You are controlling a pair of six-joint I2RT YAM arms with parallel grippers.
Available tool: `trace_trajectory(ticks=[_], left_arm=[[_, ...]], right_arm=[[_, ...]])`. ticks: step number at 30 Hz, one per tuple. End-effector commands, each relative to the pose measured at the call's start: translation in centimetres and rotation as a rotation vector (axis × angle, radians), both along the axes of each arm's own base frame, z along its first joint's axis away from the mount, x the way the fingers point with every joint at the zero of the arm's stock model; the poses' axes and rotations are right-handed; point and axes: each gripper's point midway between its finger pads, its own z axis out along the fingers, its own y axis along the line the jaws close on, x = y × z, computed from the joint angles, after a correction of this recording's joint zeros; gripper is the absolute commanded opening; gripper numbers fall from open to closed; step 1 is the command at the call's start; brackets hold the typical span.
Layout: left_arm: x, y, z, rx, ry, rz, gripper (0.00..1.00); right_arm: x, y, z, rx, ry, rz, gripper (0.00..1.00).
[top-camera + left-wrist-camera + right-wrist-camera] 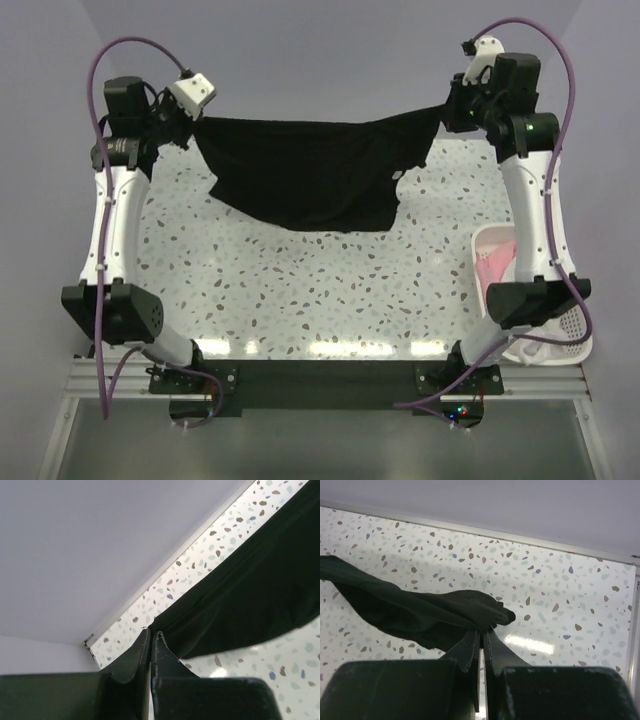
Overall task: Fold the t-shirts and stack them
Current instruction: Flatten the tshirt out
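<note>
A black t-shirt (310,175) hangs stretched between my two grippers above the far part of the speckled table (300,290). My left gripper (188,128) is shut on its left corner; in the left wrist view the jaws (151,634) pinch the cloth (240,600). My right gripper (455,112) is shut on its right corner; in the right wrist view the jaws (483,630) pinch a bunched edge (420,612). The shirt's lower edge sags to the tabletop. A pink shirt (495,270) lies in the basket.
A white slatted plastic basket (575,330) stands at the right edge beside the right arm, holding pink and white cloth. The back wall (320,50) rises just behind the table's far edge.
</note>
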Motion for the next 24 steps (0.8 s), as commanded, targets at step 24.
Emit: trace_trajectory(ticks=[24], left_arm=[[-5.4, 1.0, 4.8, -0.180, -0.014, 0.152, 0.00]], right_arm=[[-5.1, -2.7, 10.3, 0.044, -0.281, -0.162, 0.00]])
